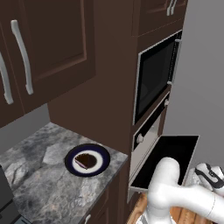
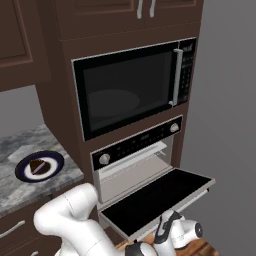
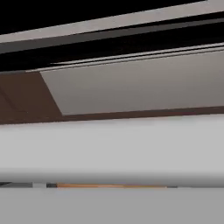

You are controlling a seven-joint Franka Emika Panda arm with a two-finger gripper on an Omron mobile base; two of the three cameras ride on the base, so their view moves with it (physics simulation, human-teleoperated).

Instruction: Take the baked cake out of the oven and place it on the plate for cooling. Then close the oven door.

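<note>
The baked cake (image 1: 85,161) (image 2: 38,166), a small dark wedge, lies on the navy-rimmed plate (image 1: 103,154) (image 2: 56,159) on the counter. The oven (image 2: 134,142) stands with its oven door (image 1: 170,155) (image 2: 155,200) dropped down flat, dark glass facing up. My gripper (image 1: 204,169) (image 2: 164,221) hangs low, just under the door's front edge, pointing in under it. It looks open and nothing shows between its jaws. In the hand view a pale grey panel (image 3: 131,87) of the oven front sits close, with dark strips above it.
A black-glass microwave (image 1: 155,78) (image 2: 130,90) sits above the oven. The grey marble counter (image 1: 35,175) (image 2: 20,187) runs to the left, under dark brown wall cabinets (image 1: 52,48). A grey wall (image 2: 230,100) stands to the right, and wooden floor (image 2: 202,247) lies below.
</note>
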